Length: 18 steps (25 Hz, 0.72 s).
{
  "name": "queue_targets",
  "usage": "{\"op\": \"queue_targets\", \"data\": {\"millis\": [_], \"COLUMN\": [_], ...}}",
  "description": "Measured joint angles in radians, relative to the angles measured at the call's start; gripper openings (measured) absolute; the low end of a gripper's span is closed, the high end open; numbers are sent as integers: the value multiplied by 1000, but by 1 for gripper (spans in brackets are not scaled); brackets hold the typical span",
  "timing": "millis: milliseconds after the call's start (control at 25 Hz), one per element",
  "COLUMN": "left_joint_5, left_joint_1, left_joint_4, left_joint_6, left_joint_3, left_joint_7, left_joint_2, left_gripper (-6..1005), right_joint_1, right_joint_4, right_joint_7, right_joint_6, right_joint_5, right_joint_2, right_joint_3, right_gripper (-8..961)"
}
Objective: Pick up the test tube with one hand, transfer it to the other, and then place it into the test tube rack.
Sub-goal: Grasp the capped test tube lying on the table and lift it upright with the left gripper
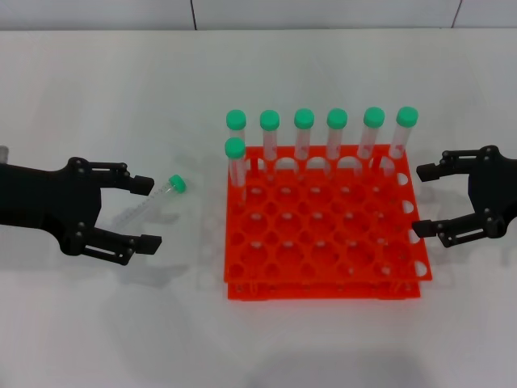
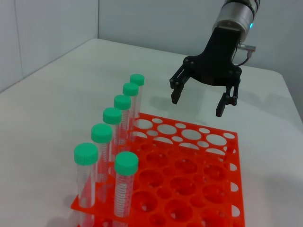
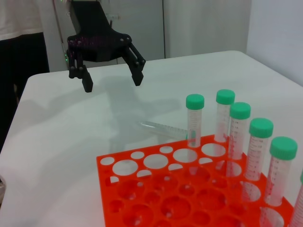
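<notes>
Test tube (image 1: 153, 200) lies flat, seemingly untouched, between the open left tool (image 1: 145, 213) and rack (image 1: 323, 279); right tool (image 1: 426, 200) open.

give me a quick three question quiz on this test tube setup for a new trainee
1. True or false: the loose tube lies on the table between the left gripper's open jaws.
2. How many capped tubes stand upright in the orange rack?
3. Which is the right gripper doing: A) holding a tube, B) waiting open beside the rack, C) reaching into the rack?

Key: 1 false. 2 seven, six in the far row and one just in front at its left end. 3 B.
</notes>
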<state>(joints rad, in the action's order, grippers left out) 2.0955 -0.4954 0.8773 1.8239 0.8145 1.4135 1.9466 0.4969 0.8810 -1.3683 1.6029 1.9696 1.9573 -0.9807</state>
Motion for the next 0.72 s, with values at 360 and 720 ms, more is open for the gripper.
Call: {"op": "queue_targets", "data": {"millis": [360,720], "left_joint_5": [0,0], "left_joint_1": [0,0], "left_joint_4": [0,0], "left_joint_6": [0,0], "left_joint_3": [1,2], "left_joint_7": [1,0], "left_joint_2": [0,0], "left_gripper": [879,880], "right_joint_1": [0,0], "right_joint_4": [-1,-1], "right_joint_7": [0,0], "right_joint_6": [-7,-11], "right_joint_5": [1,2], "right_joint_2": [0,1], "right_joint_3": [0,-1], "right_gripper": [853,854]}}
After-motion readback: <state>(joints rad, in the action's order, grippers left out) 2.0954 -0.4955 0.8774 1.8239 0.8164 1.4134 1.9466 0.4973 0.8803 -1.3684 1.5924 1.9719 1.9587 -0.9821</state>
